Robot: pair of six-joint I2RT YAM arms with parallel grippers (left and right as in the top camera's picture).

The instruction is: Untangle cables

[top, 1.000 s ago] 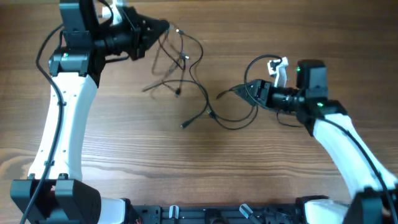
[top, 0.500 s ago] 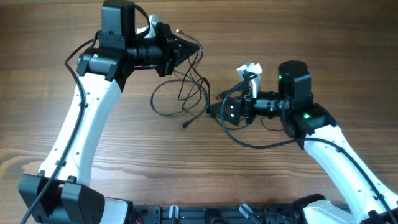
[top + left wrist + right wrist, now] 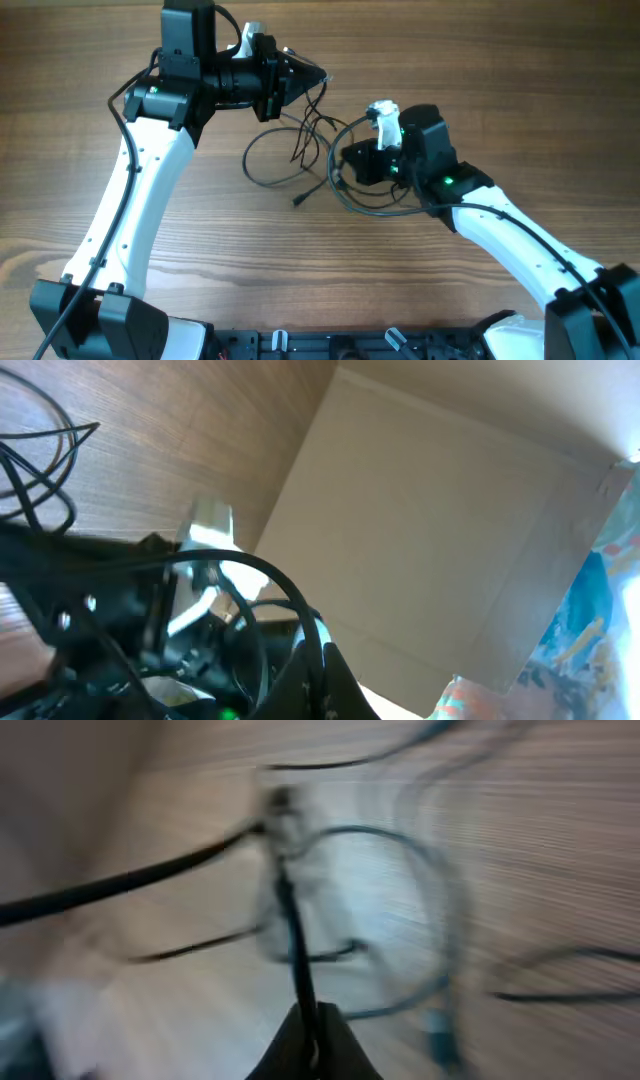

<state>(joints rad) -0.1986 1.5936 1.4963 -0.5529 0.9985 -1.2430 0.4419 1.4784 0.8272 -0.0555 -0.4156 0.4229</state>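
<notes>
Wooden table (image 3: 520, 70) under your tangled cables (image 3: 300, 150).
Your left gripper (image 3: 319, 77) pinches a strand at the cables' far edge; your right gripper (image 3: 345, 168) is clamped on one at their right edge.

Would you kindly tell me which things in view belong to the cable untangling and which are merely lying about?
Belonging to the job:
- cables, tangled in loose loops at mid-table
- left hand, shut on a strand
- right hand, shut on another strand

Merely there:
- wooden table
- thick black wire on the left arm
- beige board past the table edge
</notes>
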